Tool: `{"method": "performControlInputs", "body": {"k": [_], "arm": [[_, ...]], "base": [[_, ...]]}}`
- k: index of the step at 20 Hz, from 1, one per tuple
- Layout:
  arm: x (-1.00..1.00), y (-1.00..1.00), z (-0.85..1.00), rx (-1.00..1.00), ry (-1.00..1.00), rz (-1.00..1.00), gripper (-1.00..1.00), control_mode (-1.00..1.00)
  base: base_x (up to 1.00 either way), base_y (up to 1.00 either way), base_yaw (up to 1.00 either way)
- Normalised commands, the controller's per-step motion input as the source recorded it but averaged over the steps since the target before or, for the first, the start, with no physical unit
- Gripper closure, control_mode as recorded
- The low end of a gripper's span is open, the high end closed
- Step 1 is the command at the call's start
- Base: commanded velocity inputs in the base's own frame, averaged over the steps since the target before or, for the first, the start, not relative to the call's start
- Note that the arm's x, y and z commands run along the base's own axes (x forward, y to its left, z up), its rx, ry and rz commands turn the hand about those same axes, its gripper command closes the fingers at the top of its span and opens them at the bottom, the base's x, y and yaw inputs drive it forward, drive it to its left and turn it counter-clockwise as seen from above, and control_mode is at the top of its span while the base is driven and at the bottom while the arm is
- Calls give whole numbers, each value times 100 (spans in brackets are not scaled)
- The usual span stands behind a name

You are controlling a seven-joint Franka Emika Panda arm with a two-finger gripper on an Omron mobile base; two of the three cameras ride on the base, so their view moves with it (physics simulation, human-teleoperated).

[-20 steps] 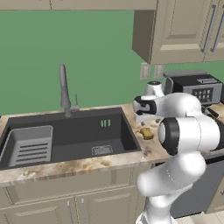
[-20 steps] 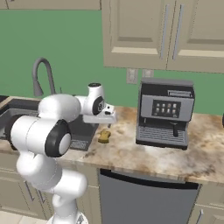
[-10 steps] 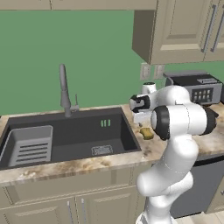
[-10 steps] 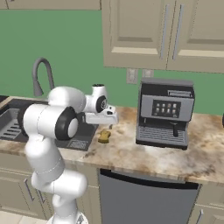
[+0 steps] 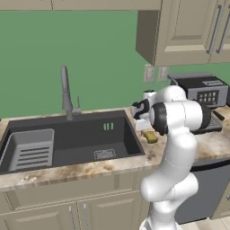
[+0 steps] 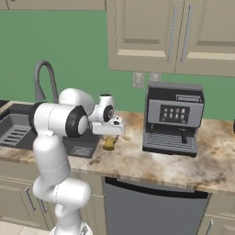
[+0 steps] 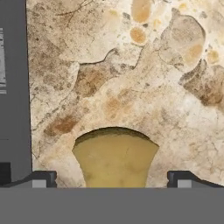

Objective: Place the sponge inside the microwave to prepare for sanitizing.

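**Spread pincer poised over the sponge, grasp not yet made**

The gripper (image 7: 112, 178) points straight down at the counter with its jaws spread wide; the two dark fingertips (image 7: 40, 178) stand well apart at the bottom of the hand view, one on each side of the sponge (image 7: 114, 158). Nothing is pinched. The sponge, an olive-yellow block, lies flat on the mottled stone counter (image 7: 131, 78), centred in the gap between the tips and apparently just below them. In the left base view the sponge (image 5: 151, 137) sits on the counter just right of the sink (image 5: 67, 141), directly under the hand; in the right base view it (image 6: 109, 142) shows beneath the gripper (image 6: 110, 132), between the sink (image 6: 18, 128) and the coffee machine (image 6: 173, 118).

The step in hand looks like the approach to the pick: alignment seems done, descent and closing are not. The next move calls for lowering the hand until the tips flank the sponge's sides, then pressing them together on it and lifting clear. After that the sponge must be carried to the microwave, which calls for a long swing or a drive of the base.
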Motion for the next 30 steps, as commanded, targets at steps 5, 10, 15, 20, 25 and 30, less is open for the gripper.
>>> {"method": "performControlInputs", "body": {"k": [5,10,15,20,25,30], "arm": [[0,-2,-35,0,0,0,-100,-100],[0,-8,-27,0,0,0,-100,-100],[0,-2,-12,0,0,0,-100,-100],[0,0,-7,0,-5,0,100,-100],[0,0,0,0,-4,0,100,-100],[0,0,0,0,0,0,100,-100]], "base": [[0,0,0],[0,0,0],[0,0,0],[0,0,0],[0,0,0],[0,0,0]]}}
